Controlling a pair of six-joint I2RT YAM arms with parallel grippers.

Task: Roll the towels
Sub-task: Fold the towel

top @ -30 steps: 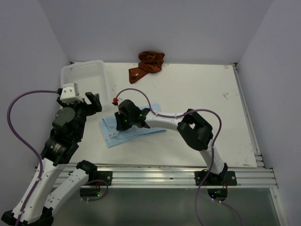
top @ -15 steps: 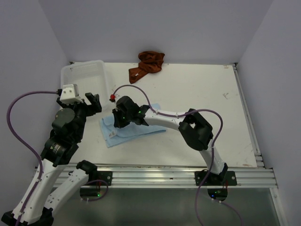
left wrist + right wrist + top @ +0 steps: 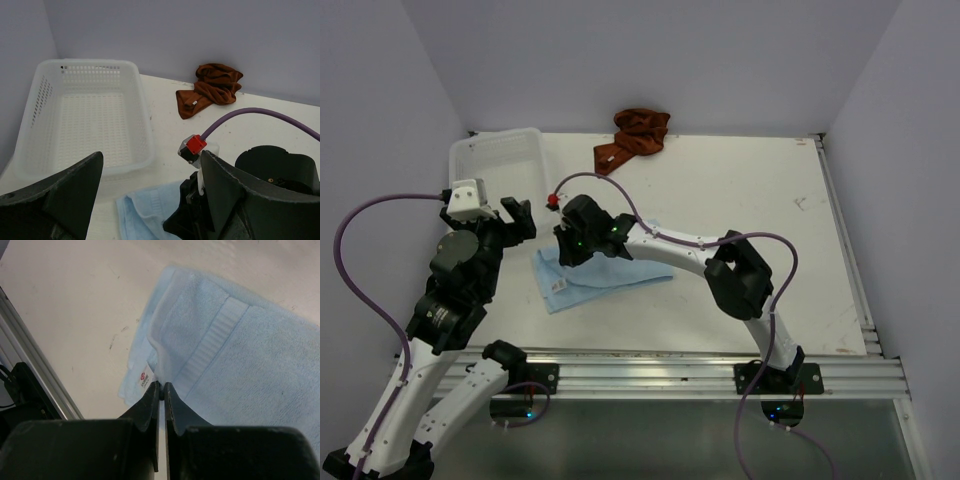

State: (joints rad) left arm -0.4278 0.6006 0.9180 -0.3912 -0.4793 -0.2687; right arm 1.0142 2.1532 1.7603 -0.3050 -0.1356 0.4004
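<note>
Two grippers over worktop [image 3: 750, 190]: right gripper [image 3: 161, 387] pinching fold of sky-blue towel [image 3: 240, 355] toward near-left corner; left gripper [image 3: 150, 160] spread near basket [image 3: 142, 107]; rust towel [image 3: 635, 138] crumpled at far edge

towels 2: blue towel [image 3: 590, 283], rust towel [image 3: 635, 138] | basket [image 3: 500, 160] 1

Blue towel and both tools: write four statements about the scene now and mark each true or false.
1. The right tool is pinched shut on an edge of the blue towel. True.
2. The left tool is shut. False: its jaws stand wide open, holding nothing.
3. The rust towel lies in the basket. False: it lies bunched on the table by the back wall.
4. The basket stands at the table's far left corner. True.
</note>
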